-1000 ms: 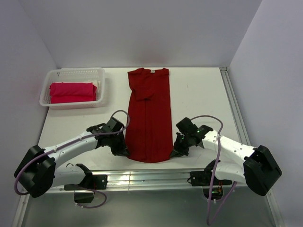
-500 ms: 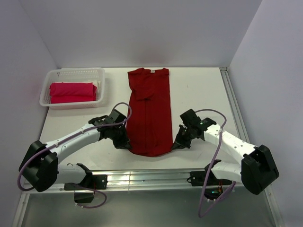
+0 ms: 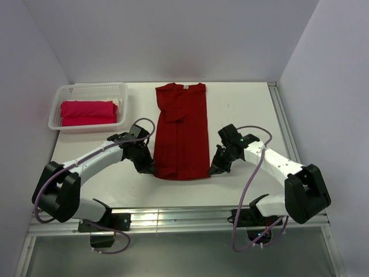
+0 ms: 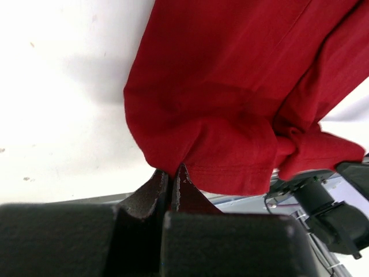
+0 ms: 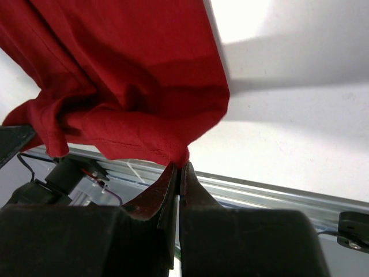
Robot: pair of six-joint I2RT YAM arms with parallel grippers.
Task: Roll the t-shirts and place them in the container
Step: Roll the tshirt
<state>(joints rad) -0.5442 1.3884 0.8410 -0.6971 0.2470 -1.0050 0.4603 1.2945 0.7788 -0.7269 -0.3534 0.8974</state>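
On the white table [image 3: 248,109], a dark red t-shirt [image 3: 181,133] lies in a long narrow strip, with its neck at the far end. The table top is smooth and plain, with a few tiny specks on it. A shiny metal rail [image 3: 173,218] runs along the near edge, and a thin metal strip [image 3: 283,133] runs down the right side. Pale walls [image 3: 173,40] stand on three sides.

At the far left corner sits a white basket [image 3: 86,88] with holes in its sides. A brighter pink-red t-shirt [image 3: 86,112] lies folded in it, next to something white that may be more cloth.

A small pale tag [image 3: 186,87] shows at the neck of the dark red t-shirt, but it is too small to read.

The left gripper [image 4: 173,173] is pinched tight on the near left corner of the dark red t-shirt. The right gripper [image 5: 180,167] is pinched tight on the near right corner. Both corners are lifted a little, with a shadow under them, and the cloth bunches there.
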